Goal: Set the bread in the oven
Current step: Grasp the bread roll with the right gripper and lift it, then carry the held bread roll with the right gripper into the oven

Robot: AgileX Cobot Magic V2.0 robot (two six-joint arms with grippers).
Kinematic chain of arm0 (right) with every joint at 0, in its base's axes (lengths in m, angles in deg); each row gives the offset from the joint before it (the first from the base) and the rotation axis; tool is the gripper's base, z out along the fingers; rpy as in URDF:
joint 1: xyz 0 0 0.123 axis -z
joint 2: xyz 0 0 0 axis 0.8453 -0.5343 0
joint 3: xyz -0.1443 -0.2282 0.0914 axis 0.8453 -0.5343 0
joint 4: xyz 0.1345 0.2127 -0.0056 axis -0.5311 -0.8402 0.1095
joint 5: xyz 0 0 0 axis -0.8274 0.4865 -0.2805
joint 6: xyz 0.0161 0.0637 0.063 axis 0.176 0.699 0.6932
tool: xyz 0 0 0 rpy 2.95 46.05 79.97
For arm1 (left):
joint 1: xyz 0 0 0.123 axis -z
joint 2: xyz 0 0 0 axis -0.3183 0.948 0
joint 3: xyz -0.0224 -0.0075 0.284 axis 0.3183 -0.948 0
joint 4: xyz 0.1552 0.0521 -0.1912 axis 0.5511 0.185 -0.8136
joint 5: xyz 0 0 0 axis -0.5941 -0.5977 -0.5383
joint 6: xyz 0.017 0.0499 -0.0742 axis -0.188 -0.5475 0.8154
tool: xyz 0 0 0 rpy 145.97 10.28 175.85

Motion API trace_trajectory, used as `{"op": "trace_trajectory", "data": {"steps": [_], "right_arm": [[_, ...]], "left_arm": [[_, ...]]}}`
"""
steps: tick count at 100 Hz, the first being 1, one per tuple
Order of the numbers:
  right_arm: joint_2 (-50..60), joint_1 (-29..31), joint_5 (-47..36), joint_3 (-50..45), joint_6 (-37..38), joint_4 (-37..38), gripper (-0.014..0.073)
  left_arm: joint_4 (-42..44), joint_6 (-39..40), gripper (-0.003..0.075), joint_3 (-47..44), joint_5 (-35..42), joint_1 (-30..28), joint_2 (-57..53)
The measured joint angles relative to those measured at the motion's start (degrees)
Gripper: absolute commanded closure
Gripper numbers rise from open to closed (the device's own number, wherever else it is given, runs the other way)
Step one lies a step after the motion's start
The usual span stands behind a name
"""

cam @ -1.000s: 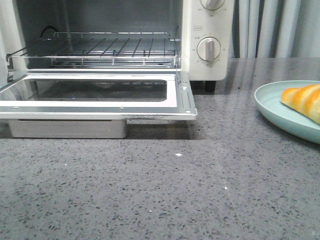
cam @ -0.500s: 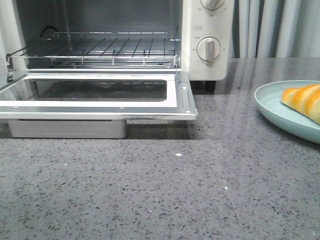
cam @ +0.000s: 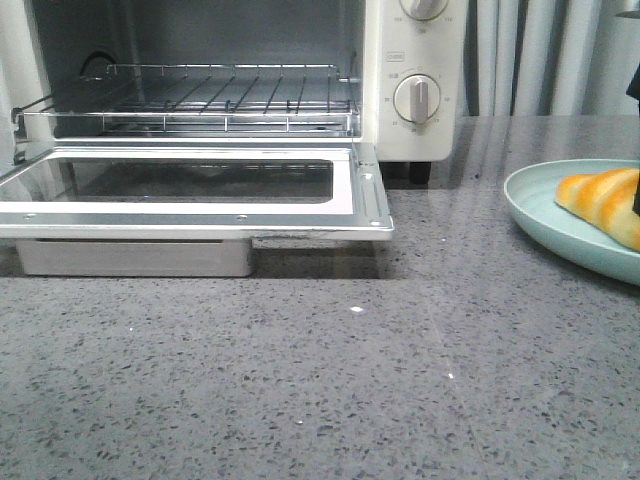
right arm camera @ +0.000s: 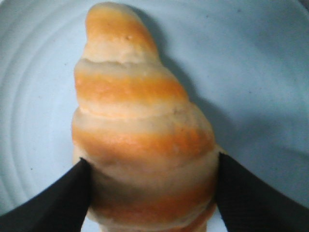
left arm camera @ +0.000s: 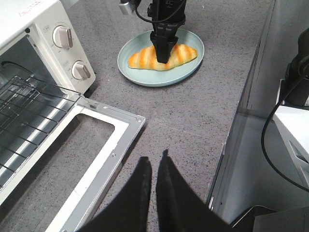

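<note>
Two jaws of the right gripper [right arm camera: 152,193] now straddle the bread [right arm camera: 145,135] — arrived at the plate [left arm camera: 145,77], touching, grip not proven; left gripper [left arm camera: 153,166] nearly closed, empty.

Speckled grey stone countertop [cam: 400,380] fills the foreground, its polished surface carrying soft reflections. Pale pleated curtains [cam: 540,55] hang behind the countertop's far edge. Beside the countertop's side edge, black cables [left arm camera: 277,121] trail over lower grey flooring.
</note>
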Motion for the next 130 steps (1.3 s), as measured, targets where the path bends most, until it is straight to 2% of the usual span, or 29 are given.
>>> {"op": "trace_trajectory", "data": {"steps": [7, 24, 31, 66, 93, 109, 130], "right_arm": [[0.00, 0.00, 0.08, 0.00, 0.00, 0.00, 0.0166], [0.00, 0.00, 0.08, 0.00, 0.00, 0.00, 0.0344], [0.00, 0.00, 0.08, 0.00, 0.00, -0.11, 0.0377], [3.18, -0.13, 0.49, 0.00, 0.00, -0.01, 0.0377], [10.98, -0.91, 7.80, 6.98, -0.33, -2.50, 0.0377], [13.29, -6.45, 13.27, 13.89, -0.47, -5.21, 0.0377], [12.85, -17.99, 15.15, 21.00, 0.00, -7.59, 0.0377]], "left_arm": [[0.00, 0.00, 0.0740, 0.00, 0.00, 0.00, 0.00], [-0.13, 0.00, 0.0740, 0.00, 0.00, 0.00, 0.00], [-0.13, 0.00, 0.0740, 0.00, 0.00, 0.00, 0.00], [-0.13, 0.00, 0.0740, 0.00, 0.00, 0.00, 0.00], [-0.47, 0.00, 0.0740, 0.00, 0.12, 0.00, 0.00], [-0.51, 0.00, 0.0740, 0.00, 0.35, 0.00, 0.00], [-0.60, 0.00, 0.0740, 0.00, 0.91, 0.00, 0.00]]}}
